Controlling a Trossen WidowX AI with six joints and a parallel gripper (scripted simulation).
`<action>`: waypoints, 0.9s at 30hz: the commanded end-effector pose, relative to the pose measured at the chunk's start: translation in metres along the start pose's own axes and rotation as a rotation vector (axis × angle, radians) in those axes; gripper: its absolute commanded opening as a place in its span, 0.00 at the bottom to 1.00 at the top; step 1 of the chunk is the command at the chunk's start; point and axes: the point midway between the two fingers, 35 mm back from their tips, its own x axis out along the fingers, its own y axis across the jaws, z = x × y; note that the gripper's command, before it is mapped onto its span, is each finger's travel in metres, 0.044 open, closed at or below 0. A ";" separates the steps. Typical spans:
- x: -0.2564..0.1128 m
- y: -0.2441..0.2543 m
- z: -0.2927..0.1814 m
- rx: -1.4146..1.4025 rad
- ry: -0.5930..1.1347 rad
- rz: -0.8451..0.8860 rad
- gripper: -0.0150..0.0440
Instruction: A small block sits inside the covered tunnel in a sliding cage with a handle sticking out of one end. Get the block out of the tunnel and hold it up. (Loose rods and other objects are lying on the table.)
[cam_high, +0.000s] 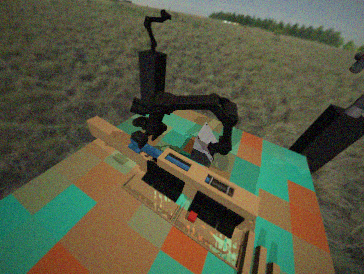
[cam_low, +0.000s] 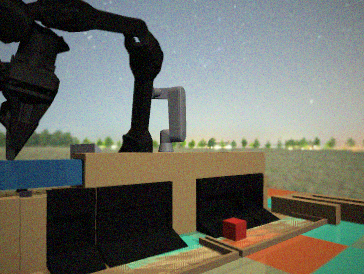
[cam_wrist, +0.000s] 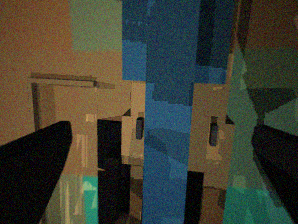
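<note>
Block (cam_high: 192, 216) (cam_low: 234, 229)'s out of the tunnel, my gripper (cam_high: 148, 140) (cam_low: 11, 156) (cam_wrist: 162, 127)'s wide open and empty, so next I'd head over and grab it, roughly four o'clock in the top view

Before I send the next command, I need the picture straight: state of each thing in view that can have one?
Black parallel-jaw gripper: open, nothing between its fingers.
Long blue bar: sticking out of one end of the tan housing, below the gripper.
Small red cube: out of the housing, resting in front of its right-hand dark opening in the exterior view.
Tan housing: upright, dark openings in its front uncovered.
</note>
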 end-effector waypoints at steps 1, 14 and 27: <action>0.005 0.000 0.002 -0.009 0.004 -0.007 1.00; 0.025 -0.003 -0.002 -0.009 0.005 -0.006 1.00; 0.035 -0.005 -0.004 -0.017 -0.002 -0.004 0.96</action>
